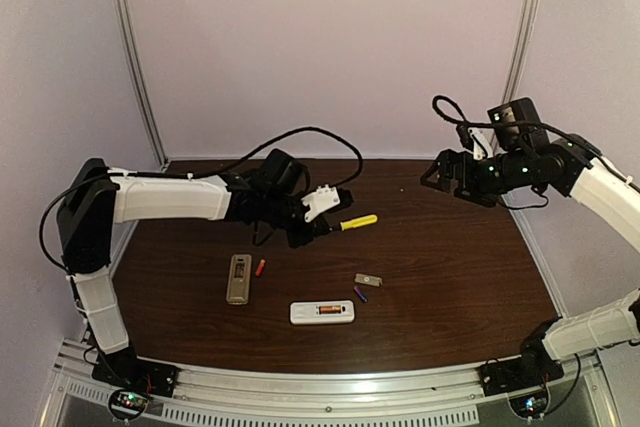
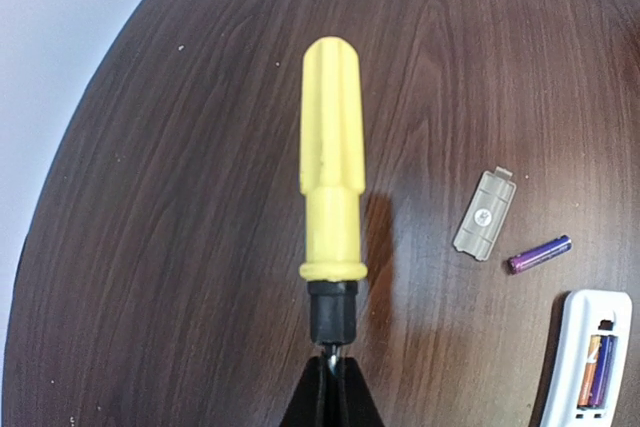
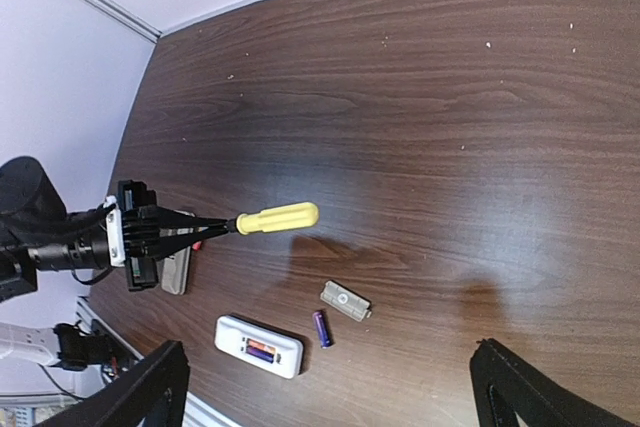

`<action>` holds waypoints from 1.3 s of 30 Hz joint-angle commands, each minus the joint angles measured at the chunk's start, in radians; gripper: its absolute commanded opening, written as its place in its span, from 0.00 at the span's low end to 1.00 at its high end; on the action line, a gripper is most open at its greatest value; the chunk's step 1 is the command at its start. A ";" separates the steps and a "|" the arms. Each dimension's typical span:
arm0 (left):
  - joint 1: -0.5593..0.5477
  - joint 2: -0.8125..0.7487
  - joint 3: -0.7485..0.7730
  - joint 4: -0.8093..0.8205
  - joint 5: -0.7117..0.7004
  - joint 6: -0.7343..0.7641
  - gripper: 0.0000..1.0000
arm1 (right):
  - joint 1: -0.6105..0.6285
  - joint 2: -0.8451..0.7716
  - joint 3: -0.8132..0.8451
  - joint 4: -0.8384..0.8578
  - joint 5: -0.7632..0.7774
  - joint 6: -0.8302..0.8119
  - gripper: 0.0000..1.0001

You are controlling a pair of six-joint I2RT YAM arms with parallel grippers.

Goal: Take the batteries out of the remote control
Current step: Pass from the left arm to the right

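Note:
A white remote (image 1: pixel 322 312) lies face down at the near middle, its bay open with an orange battery (image 2: pixel 589 371) and a purple battery (image 2: pixel 604 371) inside. A second purple battery (image 1: pixel 360 294) lies loose beside it. A red battery (image 1: pixel 260 268) lies next to a grey remote (image 1: pixel 238 279). My left gripper (image 1: pixel 328 228) is shut on the metal shaft of a yellow-handled screwdriver (image 2: pixel 332 162), held above the table. My right gripper (image 1: pixel 432 176) is open and empty, high at the right.
A small grey cover plate (image 1: pixel 368 279) lies just beyond the loose purple battery; it also shows in the left wrist view (image 2: pixel 484 214). A black cable (image 1: pixel 320 137) loops over the far table. Lilac walls close the back and sides.

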 commanded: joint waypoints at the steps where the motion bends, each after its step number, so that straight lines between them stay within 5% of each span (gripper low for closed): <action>1: -0.030 -0.048 0.038 0.020 -0.057 0.002 0.00 | -0.070 -0.007 0.019 -0.021 -0.153 0.106 1.00; 11: -0.097 -0.069 0.078 0.020 -0.101 -0.001 0.00 | -0.126 0.047 0.025 0.000 -0.343 0.250 1.00; 21: -0.153 -0.085 0.112 0.031 -0.148 0.025 0.00 | -0.130 0.038 -0.156 0.287 -0.534 0.575 1.00; 39: -0.211 -0.101 0.138 0.076 -0.170 0.054 0.00 | -0.129 0.143 -0.307 0.572 -0.740 0.698 0.90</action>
